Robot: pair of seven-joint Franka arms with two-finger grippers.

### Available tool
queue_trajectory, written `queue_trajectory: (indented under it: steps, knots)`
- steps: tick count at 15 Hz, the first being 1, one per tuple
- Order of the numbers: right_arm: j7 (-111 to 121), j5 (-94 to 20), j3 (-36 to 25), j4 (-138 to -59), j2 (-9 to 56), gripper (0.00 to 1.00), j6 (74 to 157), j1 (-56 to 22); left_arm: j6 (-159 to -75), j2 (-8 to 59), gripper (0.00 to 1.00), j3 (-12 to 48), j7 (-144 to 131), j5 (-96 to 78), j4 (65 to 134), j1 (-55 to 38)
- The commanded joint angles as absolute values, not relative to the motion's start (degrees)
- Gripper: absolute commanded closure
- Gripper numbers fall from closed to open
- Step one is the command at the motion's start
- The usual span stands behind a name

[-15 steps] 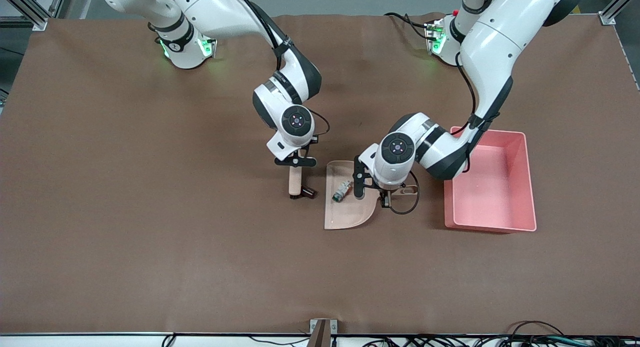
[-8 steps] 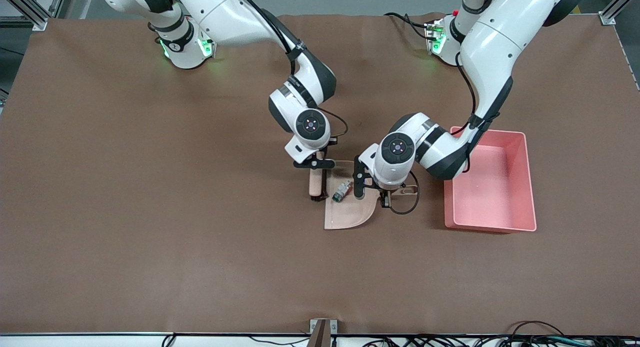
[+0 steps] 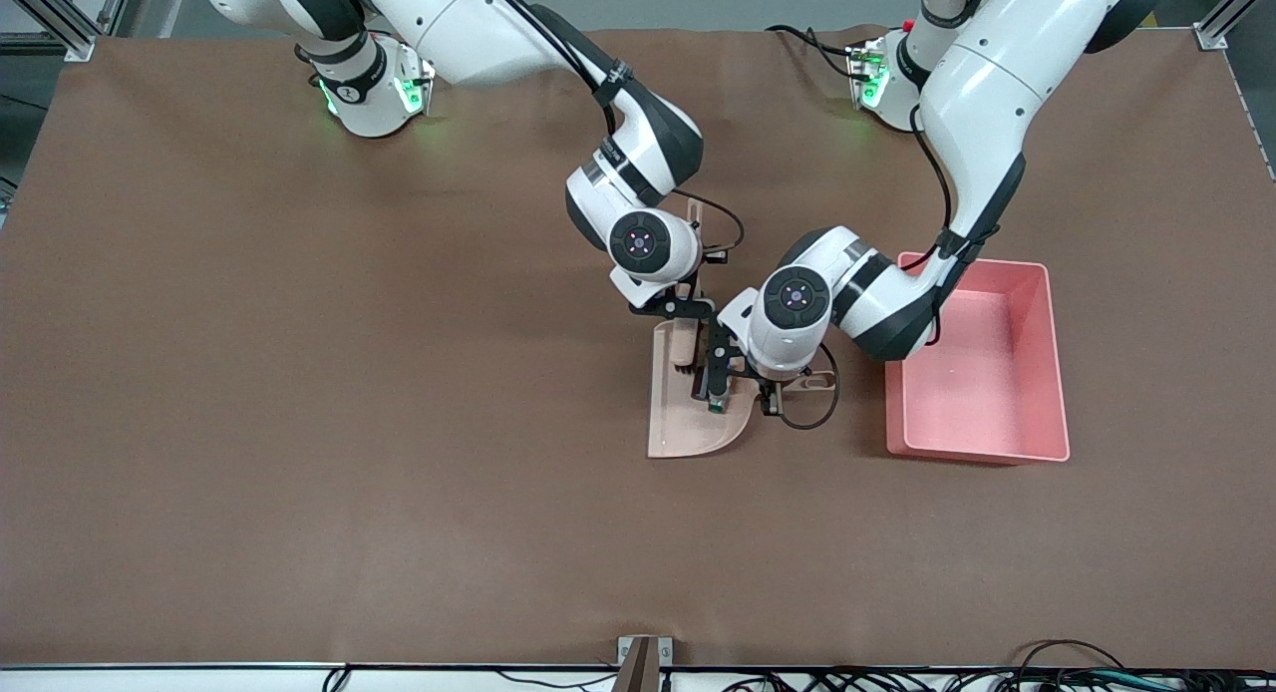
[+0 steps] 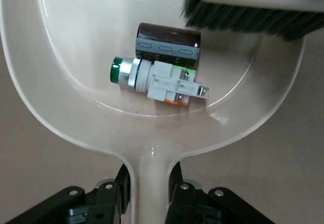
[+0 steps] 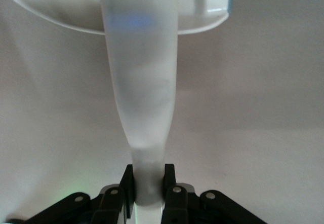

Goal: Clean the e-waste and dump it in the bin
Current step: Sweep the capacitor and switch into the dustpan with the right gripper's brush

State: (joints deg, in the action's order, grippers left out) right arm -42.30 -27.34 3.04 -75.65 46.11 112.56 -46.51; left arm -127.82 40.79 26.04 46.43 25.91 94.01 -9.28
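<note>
Brush [image 3: 684,345] and arms crowding dustpan [image 3: 688,428]

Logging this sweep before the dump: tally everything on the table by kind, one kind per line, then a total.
E-waste parts in the dustpan: 2 (dark capacitor, green-tipped push-button switch)
Dustpan, held by the left gripper: 1
Brush, held by the right gripper: 1
Pink bin: 1
Total: 5

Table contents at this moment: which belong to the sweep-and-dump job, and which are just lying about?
In the job:
- dustpan, held by left gripper
- brush, held by right gripper
- black block and white cylinder, both in the dustpan
- pink bin, beside the dustpan

Lying about:
- nothing seen on the brown mat
</note>
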Motion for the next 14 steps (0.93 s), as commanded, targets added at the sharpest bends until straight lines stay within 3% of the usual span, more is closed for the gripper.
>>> queue_trajectory:
  steps: [1, 6, 9, 12, 14]
  knots:
    - [-42.63, -28.56, 3.87, -72.61, 46.50, 1.00, 106.98, -43.34, -127.79, 42.36, 0.99, 26.28, 46.58, 26.55, 92.29, -8.18]
    - [-43.41, -27.69, 3.52, -71.02, 43.61, 1.00, 100.38, -39.39, -135.16, 42.54, 0.99, 26.72, 52.53, 18.14, 92.37, -7.12]
    - [-46.57, -21.12, -3.14, -74.44, 36.93, 1.00, 98.19, -39.38, -137.98, 42.28, 0.99, 26.72, 57.56, 13.46, 92.37, -6.42]
    - [-42.31, -15.93, -5.01, -75.06, 34.02, 1.00, 93.80, -35.00, -137.81, 41.66, 0.99, 26.81, 58.97, 12.39, 91.24, -6.07]
    - [-36.06, -13.37, -5.10, -80.47, 29.91, 1.00, 93.69, -30.78, -137.02, 40.17, 0.99, 26.81, 60.55, 12.39, 90.70, -5.02]
